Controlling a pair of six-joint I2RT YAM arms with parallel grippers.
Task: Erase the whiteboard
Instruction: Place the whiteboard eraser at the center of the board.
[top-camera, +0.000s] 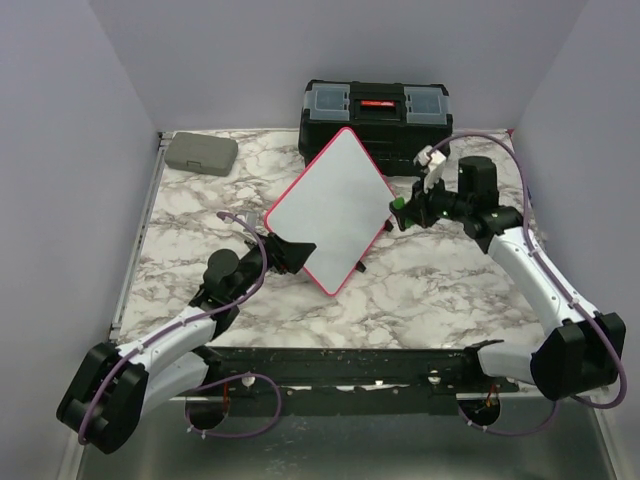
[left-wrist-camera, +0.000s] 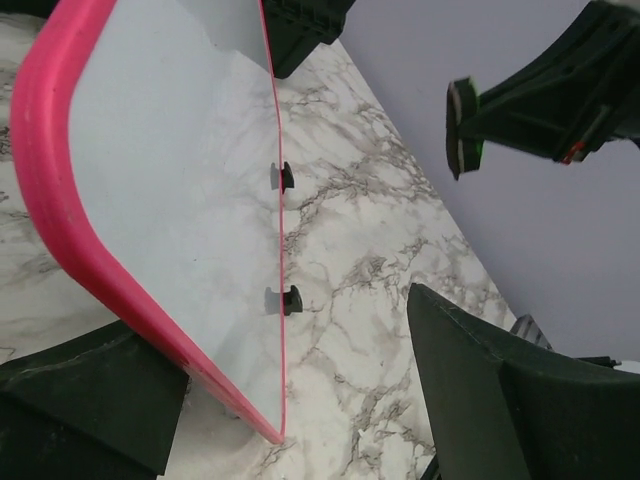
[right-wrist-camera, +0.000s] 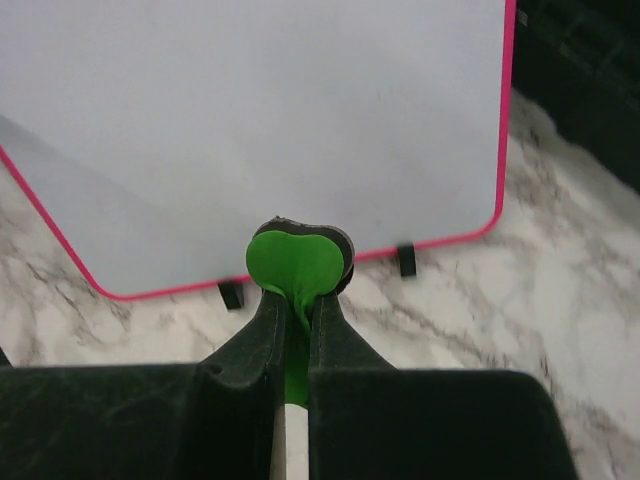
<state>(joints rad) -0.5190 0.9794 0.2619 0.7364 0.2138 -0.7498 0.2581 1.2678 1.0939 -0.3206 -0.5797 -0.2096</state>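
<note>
Your left gripper (top-camera: 290, 255) stands spread at the near-left edge of the flat white whiteboard with a thin red-pink frame (top-camera: 330, 205). The board stands mid-table on the white-and-grey marble tabletop (top-camera: 440, 290), turned corner-on like a diamond, its face blank. Your right gripper (top-camera: 402, 212) is pressed together on a small eraser tool with a green heart-shaped head and green shaft (right-wrist-camera: 298, 262), at the board's right edge. Only the left wrist view shows the pink frame running between the parted fingers (left-wrist-camera: 480, 390), the jaws not closed on it. The right wrist view shows the green head at the board's rim, between two small black feet (right-wrist-camera: 406, 260). The overhead view places a black plastic toolbox (top-camera: 375, 108) just beyond the far corner and, seen nowhere else, a small grey case (top-camera: 200, 152) far left.
</note>
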